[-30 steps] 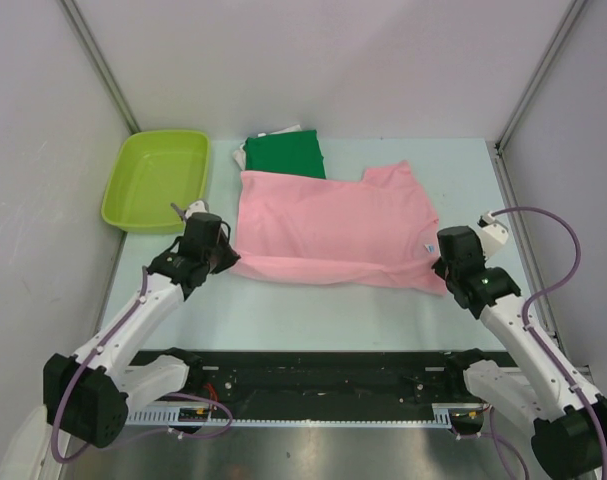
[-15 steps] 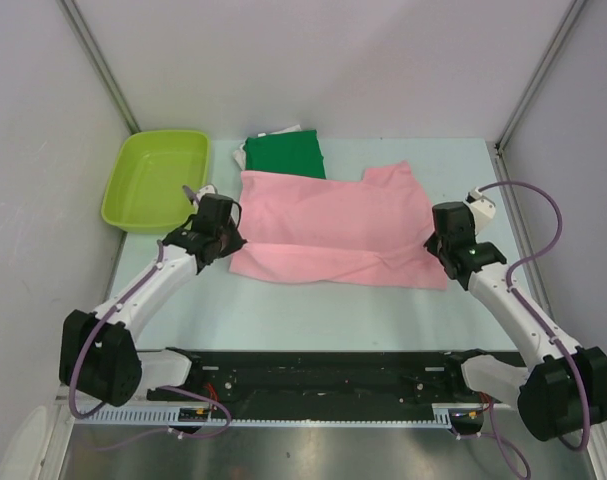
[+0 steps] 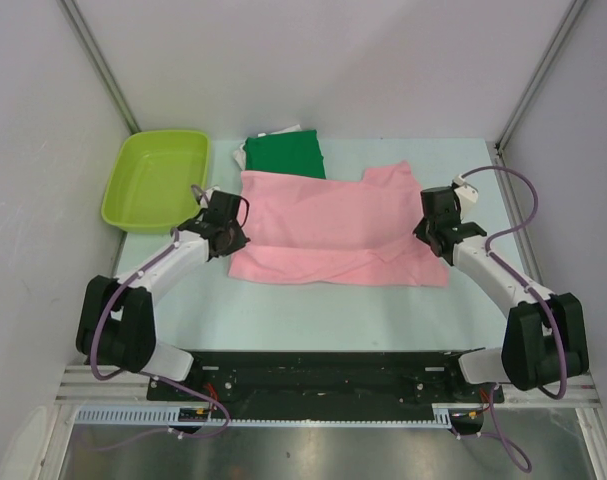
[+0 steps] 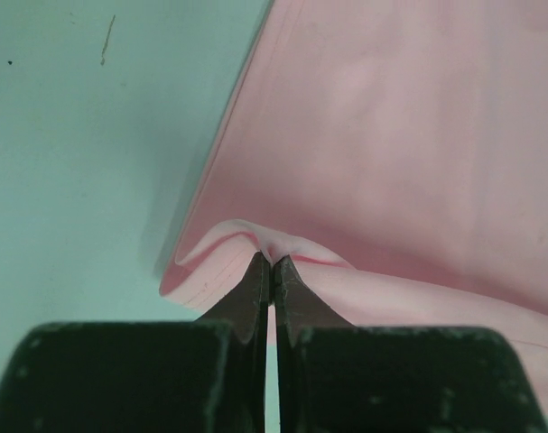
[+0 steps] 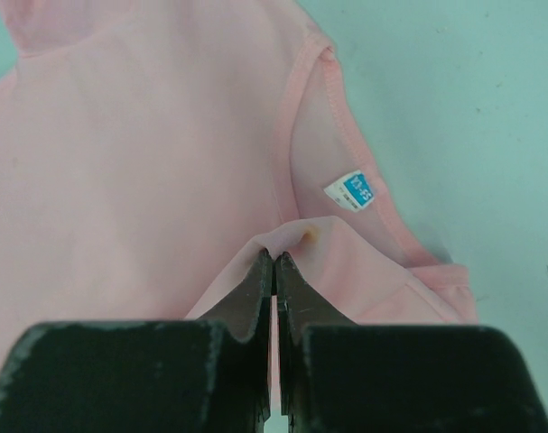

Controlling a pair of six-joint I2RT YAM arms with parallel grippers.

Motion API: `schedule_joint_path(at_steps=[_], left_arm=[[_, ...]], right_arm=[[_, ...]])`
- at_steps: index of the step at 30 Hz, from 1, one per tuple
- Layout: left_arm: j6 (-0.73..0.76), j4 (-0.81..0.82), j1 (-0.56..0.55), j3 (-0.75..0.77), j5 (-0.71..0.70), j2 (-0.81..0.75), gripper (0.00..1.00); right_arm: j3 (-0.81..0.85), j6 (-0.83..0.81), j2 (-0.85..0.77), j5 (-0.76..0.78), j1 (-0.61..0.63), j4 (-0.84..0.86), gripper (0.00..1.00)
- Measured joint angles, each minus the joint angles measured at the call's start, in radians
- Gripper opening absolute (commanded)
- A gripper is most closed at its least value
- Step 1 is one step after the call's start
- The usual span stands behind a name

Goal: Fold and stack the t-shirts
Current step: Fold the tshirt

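Carried farther back, soft pink t-shirt [image 3: 333, 215] puckers between clamped fingers [image 4: 255, 290].

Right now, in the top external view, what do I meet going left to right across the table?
lime green tub → left gripper → pink t-shirt → right gripper

i see the pink t-shirt [image 3: 333, 225] spread mid-table, near edge doubled over, small blue neck label [image 5: 349, 191] on its right; a folded dark green shirt [image 3: 284, 155] touches its far-left edge
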Motion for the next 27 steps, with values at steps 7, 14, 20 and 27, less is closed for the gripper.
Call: schedule_joint_path(at_steps=[7, 14, 20, 27], left_arm=[[-0.008, 0.021, 0.023, 0.025, -0.003, 0.041, 0.0], [-0.016, 0.022, 0.035, 0.034, -0.002, 0.074, 0.0], [-0.019, 0.023, 0.04, 0.034, -0.002, 0.083, 0.0], [-0.027, 0.025, 0.042, 0.045, -0.008, 0.117, 0.01]], right_arm=[[0.058, -0.002, 0.082, -0.018, -0.003, 0.045, 0.0], [0.095, -0.005, 0.138, -0.027, -0.003, 0.064, 0.0], [0.109, -0.006, 0.174, -0.031, -0.003, 0.072, 0.0], [0.15, -0.006, 0.238, -0.031, -0.004, 0.09, 0.07]])
